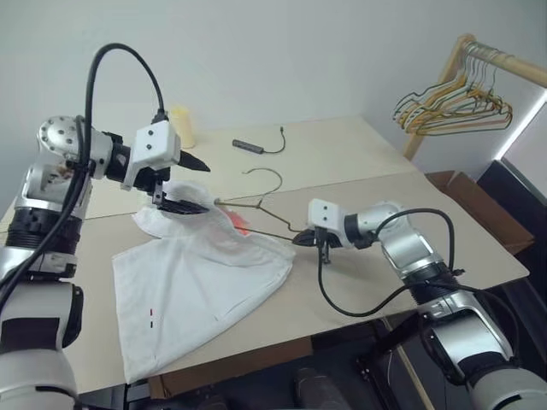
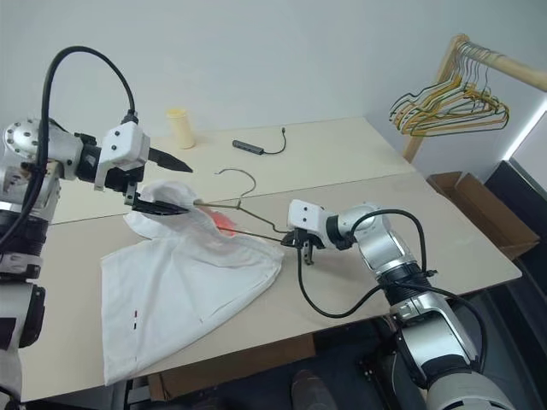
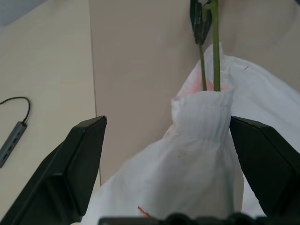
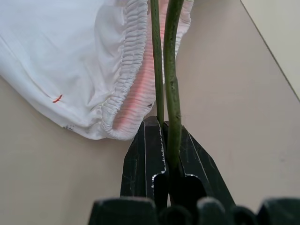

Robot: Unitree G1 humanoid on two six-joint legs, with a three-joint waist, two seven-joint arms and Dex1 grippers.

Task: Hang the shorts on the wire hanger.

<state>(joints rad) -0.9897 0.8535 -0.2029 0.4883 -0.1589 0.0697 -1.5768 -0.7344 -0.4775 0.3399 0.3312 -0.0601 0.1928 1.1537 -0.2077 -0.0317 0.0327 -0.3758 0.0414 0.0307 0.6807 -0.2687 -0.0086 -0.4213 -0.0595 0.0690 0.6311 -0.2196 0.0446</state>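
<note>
We find the right gripper clamped on the near corner of the wire hanger, its black fingers pressed together around two wires that run away from it. Just beyond those fingertips the gathered waistband of the shorts wraps around the wires, showing a pink-red tint inside. From this gripper the hanger slants up and away across the table, its hook rising clear of the cloth on the far side.

We find the left gripper at the other end of the hanger, jaws spread wide, one finger above and one below a raised bunch of white fabric. Its wrist view shows the bunched cloth between the two fingers, touching neither that we can confirm. The rest of the shorts lies flat on the table below and nearer than this gripper.

Beyond the left gripper stand a pale yellow cup and a cabled adapter. Farthest off, well past the right gripper, a bunch of hangers hangs from a wooden rail.
</note>
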